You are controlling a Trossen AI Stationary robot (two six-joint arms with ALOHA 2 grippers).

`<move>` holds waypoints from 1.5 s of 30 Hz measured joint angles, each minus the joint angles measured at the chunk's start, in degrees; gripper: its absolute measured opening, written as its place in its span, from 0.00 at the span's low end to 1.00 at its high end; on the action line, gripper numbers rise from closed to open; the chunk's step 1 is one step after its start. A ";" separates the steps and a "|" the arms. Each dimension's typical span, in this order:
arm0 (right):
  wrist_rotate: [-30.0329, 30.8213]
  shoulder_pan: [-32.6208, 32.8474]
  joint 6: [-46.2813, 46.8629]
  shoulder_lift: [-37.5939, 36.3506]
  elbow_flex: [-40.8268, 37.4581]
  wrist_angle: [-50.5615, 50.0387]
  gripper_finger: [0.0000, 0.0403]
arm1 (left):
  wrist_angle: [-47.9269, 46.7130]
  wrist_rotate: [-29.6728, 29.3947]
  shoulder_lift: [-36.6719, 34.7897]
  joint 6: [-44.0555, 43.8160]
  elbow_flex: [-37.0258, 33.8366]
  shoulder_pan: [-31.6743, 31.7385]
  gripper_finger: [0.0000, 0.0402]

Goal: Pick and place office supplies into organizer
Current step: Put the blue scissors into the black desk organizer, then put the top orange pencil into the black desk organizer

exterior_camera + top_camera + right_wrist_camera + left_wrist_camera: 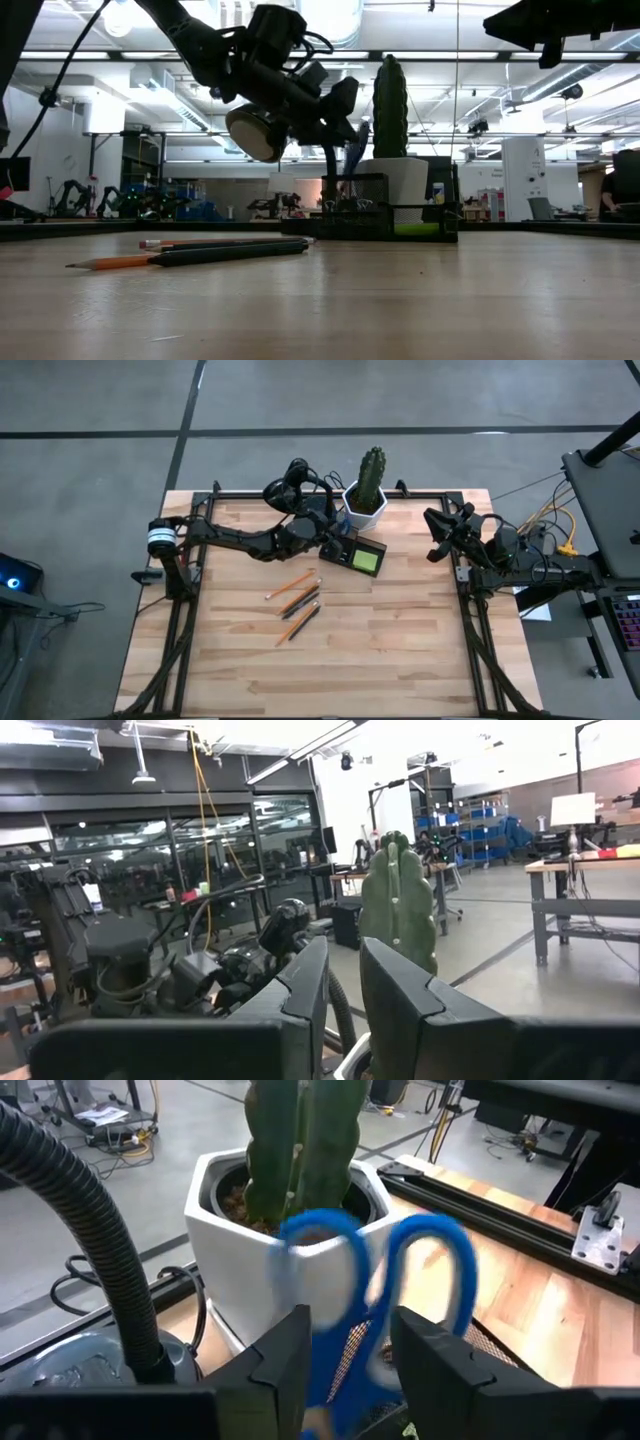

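Note:
The blue-handled scissors (432, 1270) stand handles up between the fingers of my left gripper (350, 1370), their lower part inside the dark mesh organizer (352, 548) next to the white cactus pot (366, 502). They look blurred, and the open fingers stand on either side with a gap to the left finger. A lime-green sticky-note pad (366, 561) lies in the organizer. Two orange pencils (292, 584) and two dark pens (300, 601) lie on the table near the middle. My right gripper (438, 536) waits shut, raised at the right edge, holding nothing.
The cactus (300, 1140) in its white hexagonal pot stands right behind the organizer at the far edge. A black lamp (290, 482) stands to its left. The wooden table's near half (330, 670) lies bare beyond the pencils. Black rails run along the table's sides.

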 joint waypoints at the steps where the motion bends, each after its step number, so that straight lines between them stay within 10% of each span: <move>1: 0.00 0.00 0.37 0.00 0.00 0.00 0.13 | -0.03 0.00 0.00 0.00 0.01 0.00 0.31; 20: 0.00 0.00 0.57 0.02 0.00 0.00 0.13 | 0.42 0.44 0.00 -0.20 0.20 0.00 0.31; 45: 0.00 -0.01 0.20 0.04 0.00 -0.02 0.13 | -7.05 19.26 -2.43 -4.68 0.87 -3.07 0.31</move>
